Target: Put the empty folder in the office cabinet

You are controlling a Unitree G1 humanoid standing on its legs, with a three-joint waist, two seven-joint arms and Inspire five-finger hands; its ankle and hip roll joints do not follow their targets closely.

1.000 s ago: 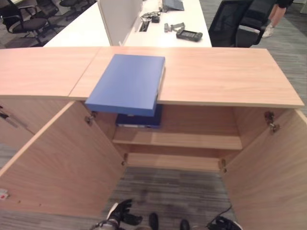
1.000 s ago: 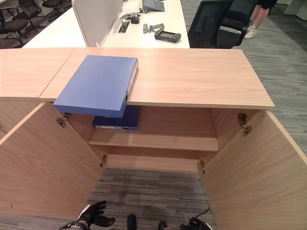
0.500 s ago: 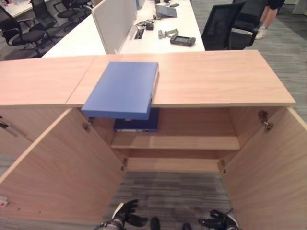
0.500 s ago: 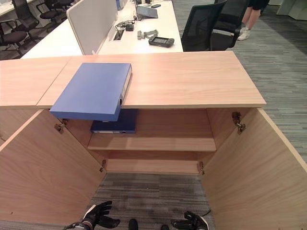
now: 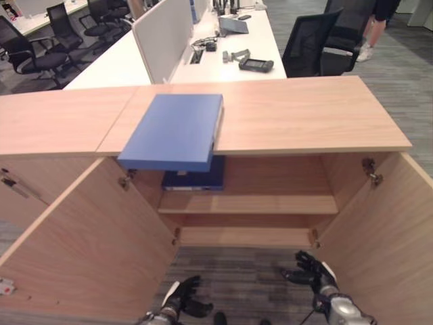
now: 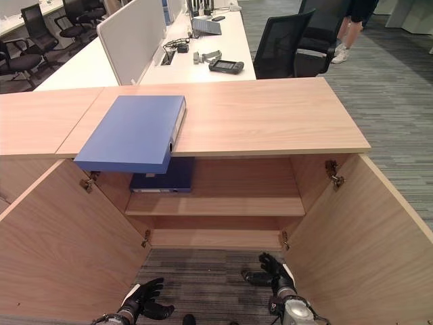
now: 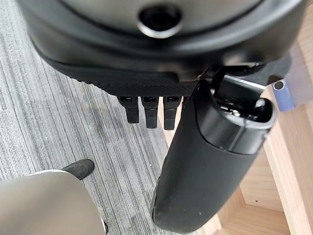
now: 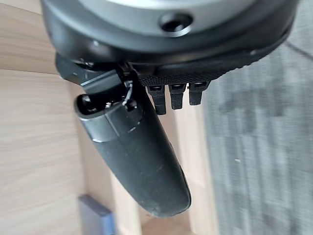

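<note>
Folder: the blue folder [image 5: 174,129] lies flat upper left of centre on the cabinet's top surface [image 5: 304,115], its near end jutting past the front edge.
Handling: I judge it stiff, light if empty; I'd take it by the overhanging end.
Hands: left hand [image 5: 181,300] and right hand [image 5: 308,271] low in frame, fingers released, holding nothing.
Cabinet: doors open, another folder [image 5: 196,178] on the shelf [image 5: 270,203].
Room: desks, chairs, a person beyond.
</note>
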